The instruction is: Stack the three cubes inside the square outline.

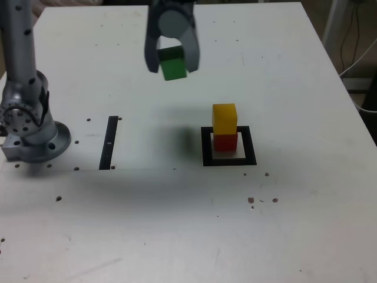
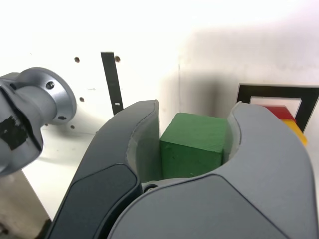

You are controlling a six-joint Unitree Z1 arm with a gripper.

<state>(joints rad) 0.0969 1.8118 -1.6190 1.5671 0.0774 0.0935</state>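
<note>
The green cube (image 1: 174, 65) hangs well above the table, clamped between the fingers of my gripper (image 1: 172, 63), which is shut on it. The wrist view shows that green cube (image 2: 192, 144) pressed between both dark jaws of the gripper (image 2: 194, 124). On the table the yellow cube (image 1: 224, 118) sits on top of the red cube (image 1: 224, 142), and this pair stands inside the square outline (image 1: 230, 160). The held cube is to the exterior view's left of that stack and farther back. In the wrist view the square outline (image 2: 269, 90) and an edge of the stack show beside one jaw.
The arm's grey base (image 1: 29, 132) stands at the exterior view's left. A narrow black strip (image 1: 109, 142) lies between the base and the outline. Small screw holes dot the white table (image 1: 177, 224). Cables hang beyond the table's right edge.
</note>
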